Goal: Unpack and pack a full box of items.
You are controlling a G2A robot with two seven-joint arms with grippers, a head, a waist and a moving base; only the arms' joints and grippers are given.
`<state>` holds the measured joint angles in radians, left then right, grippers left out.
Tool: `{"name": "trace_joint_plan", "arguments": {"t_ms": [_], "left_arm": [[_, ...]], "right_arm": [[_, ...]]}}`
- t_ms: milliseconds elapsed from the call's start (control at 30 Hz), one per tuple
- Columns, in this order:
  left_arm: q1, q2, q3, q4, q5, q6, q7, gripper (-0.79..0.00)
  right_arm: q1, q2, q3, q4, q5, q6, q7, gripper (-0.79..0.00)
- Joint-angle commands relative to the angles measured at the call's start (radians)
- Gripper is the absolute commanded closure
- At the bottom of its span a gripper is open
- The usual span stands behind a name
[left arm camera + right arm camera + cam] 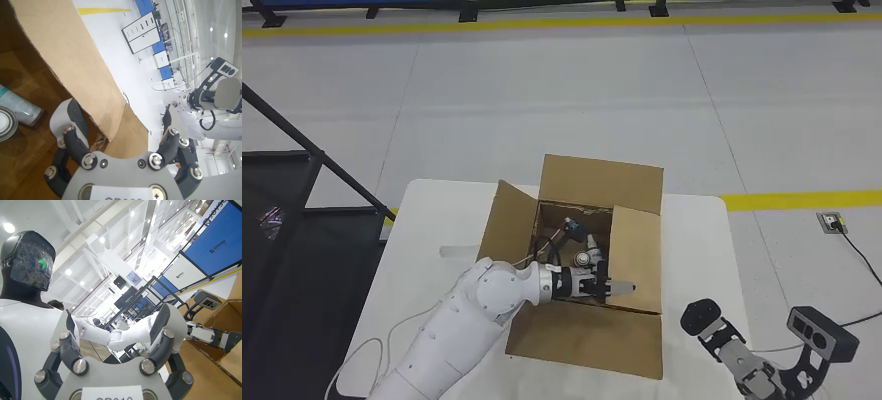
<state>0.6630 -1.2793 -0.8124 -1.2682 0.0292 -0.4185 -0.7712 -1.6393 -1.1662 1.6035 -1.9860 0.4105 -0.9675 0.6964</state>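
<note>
Top view: box (602, 180) mid-frame on desk (442, 215); left end effector (614, 288) inside, spread, empty, beside flap (637, 255) at frame right. Can (5, 123), bottle (18, 105) on box floor. Clear flap, centre over can, close. Right end effector (117, 317) spread, empty.

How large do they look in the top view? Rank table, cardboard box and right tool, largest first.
1. table
2. cardboard box
3. right tool, clearly smallest, even though nearness to the camera enlarges it.

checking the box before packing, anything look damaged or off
The cardboard box has a ragged, torn edge with crumpled shreds at a flap corner, where the open left gripper straddles the wall.
</note>
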Motion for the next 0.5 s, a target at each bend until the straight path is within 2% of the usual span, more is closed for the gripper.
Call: {"name": "trace_joint_plan", "arguments": {"t_ms": [0,233,467], "left_arm": [[0.007,-0.001,-0.008,-0.014,0.002,0.002,0.028,-0.785],[0.009,-0.015,-0.009,-0.038,-0.019,-0.014,0.104,-0.785],[-0.04,-0.053,0.048,-0.01,-0.016,-0.043,0.179,-0.785]], "right_arm": [[0.003,0.002,-0.002,0.002,0.004,0.0,0.003,-0.785],[-0.008,0.008,0.005,0.007,0.023,-0.019,0.006,-0.785],[-0.05,0.013,0.049,-0.007,0.058,-0.045,-0.003,-0.785]]}}
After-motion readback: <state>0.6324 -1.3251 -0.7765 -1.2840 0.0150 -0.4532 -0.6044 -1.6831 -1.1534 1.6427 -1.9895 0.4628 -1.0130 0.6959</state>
